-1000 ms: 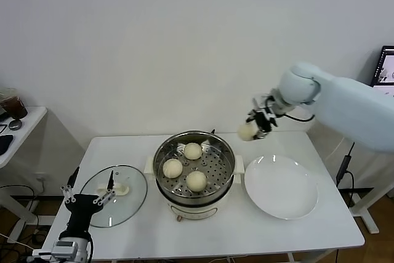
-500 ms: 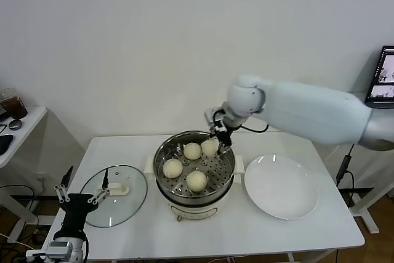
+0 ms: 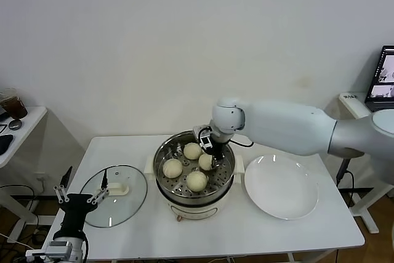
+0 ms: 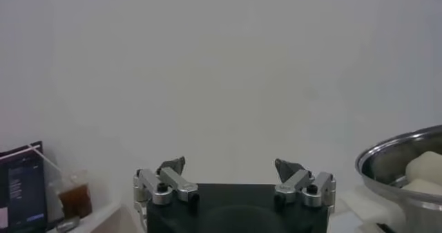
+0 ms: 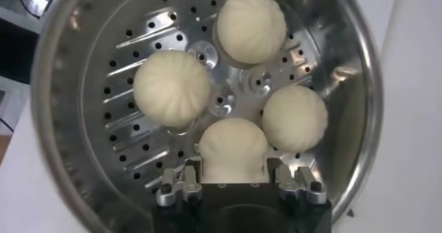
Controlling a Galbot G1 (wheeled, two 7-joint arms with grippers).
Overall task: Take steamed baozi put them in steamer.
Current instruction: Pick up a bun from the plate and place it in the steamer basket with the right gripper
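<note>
The steamer (image 3: 161, 152) stands mid-table, a steel pot on a cream base. Three baozi (image 3: 192, 150) (image 3: 172, 167) (image 3: 196, 180) lie on its perforated tray. My right gripper (image 3: 209, 155) reaches down inside the pot and is shut on another baozi (image 3: 206, 161), low over the tray among the others. In the right wrist view the held baozi (image 5: 232, 148) bulges between the fingers of the right gripper (image 5: 233, 172), close to its neighbours (image 5: 171, 88) (image 5: 295, 117). My left gripper (image 3: 83, 183) stands open and holds nothing at the table's front left.
A glass lid (image 3: 114, 195) with a white handle lies left of the steamer, just beyond the left gripper. A bare white plate (image 3: 281, 186) sits to the steamer's right. The left wrist view shows the open left gripper (image 4: 230, 169) and the steamer's rim (image 4: 397, 158).
My right arm carried the baozi from high above the plate's far side leftward and down into the steamer. The left gripper shifted slightly left.
</note>
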